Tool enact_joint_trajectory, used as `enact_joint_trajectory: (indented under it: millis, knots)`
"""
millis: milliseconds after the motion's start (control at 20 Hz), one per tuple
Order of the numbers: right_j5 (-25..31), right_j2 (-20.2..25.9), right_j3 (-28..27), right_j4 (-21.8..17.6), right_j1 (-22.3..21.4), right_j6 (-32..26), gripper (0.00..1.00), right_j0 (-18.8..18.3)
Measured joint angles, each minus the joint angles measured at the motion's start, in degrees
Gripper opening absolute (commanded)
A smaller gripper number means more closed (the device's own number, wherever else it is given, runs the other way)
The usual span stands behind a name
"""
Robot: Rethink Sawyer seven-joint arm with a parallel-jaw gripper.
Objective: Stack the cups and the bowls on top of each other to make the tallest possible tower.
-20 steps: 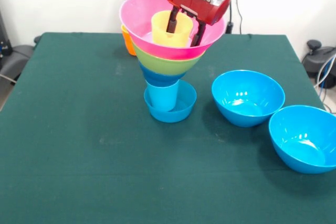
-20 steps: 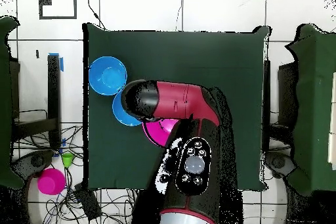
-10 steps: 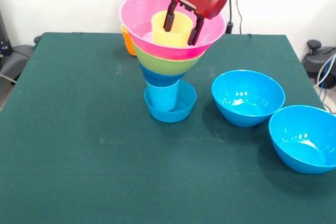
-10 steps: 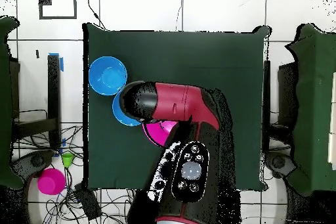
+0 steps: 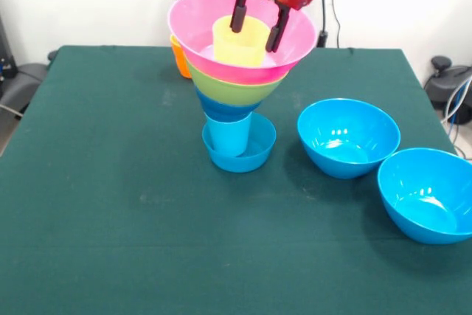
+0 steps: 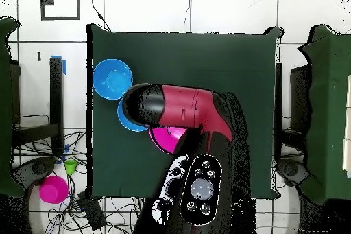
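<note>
Hanging over the tower (image 5: 237, 86), the gripper (image 5: 257, 22) has its fingers spread wide, straddling the rim of the yellow cup (image 5: 240, 40) without gripping it. That cup sits in the pink bowl (image 5: 193, 16), above the lime green bowl (image 5: 234, 91), blue parts and a light blue cup (image 5: 228, 136) standing in a small blue bowl (image 5: 259, 149). Two large blue bowls (image 5: 348, 137) lie apart on the green table (image 5: 110, 204).

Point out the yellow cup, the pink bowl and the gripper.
yellow cup (image 5: 237, 46), front view, on its front wall.
pink bowl (image 5: 193, 16), front view, on its inner left wall.
gripper (image 5: 257, 26), front view, midway between its fingertips.
</note>
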Motion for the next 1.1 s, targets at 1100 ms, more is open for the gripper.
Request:
enact_joint_trajectory:
  millis: [1100]
  knots:
    - [8.2,-0.1,-3.5,2.2,-2.6,0.0,1.0,1.4]
